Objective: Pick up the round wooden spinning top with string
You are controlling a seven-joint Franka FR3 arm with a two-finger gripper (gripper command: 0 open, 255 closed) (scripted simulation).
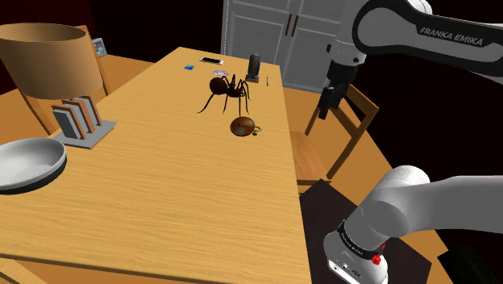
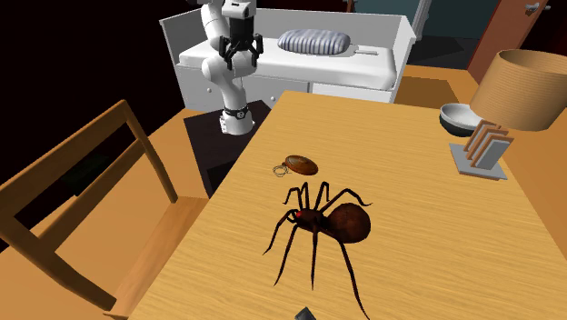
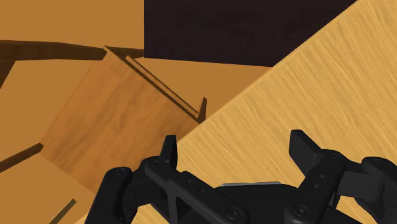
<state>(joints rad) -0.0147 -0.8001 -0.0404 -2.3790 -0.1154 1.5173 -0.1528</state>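
Near the table's [image 1: 161, 202] edge on the arm's side lies the brown round spinning top [image 1: 243, 127], its string loop beside it, close to the big spider [image 1: 228, 89]. Your gripper [image 1: 324, 109] hangs off the table above a chair [image 1: 359, 121], fingers apart. Bring it over the top, avoid the spider's legs, then descend centred. The arm [image 1: 419, 24] reads "FRANKA EMIKA".

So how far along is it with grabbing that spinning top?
Nothing done yet. The small round brown spinning top lies on the light wooden table, beside the dark spider. The black end effector hangs open above the table's edge, away from the top. Reach, grasp and lift remain.
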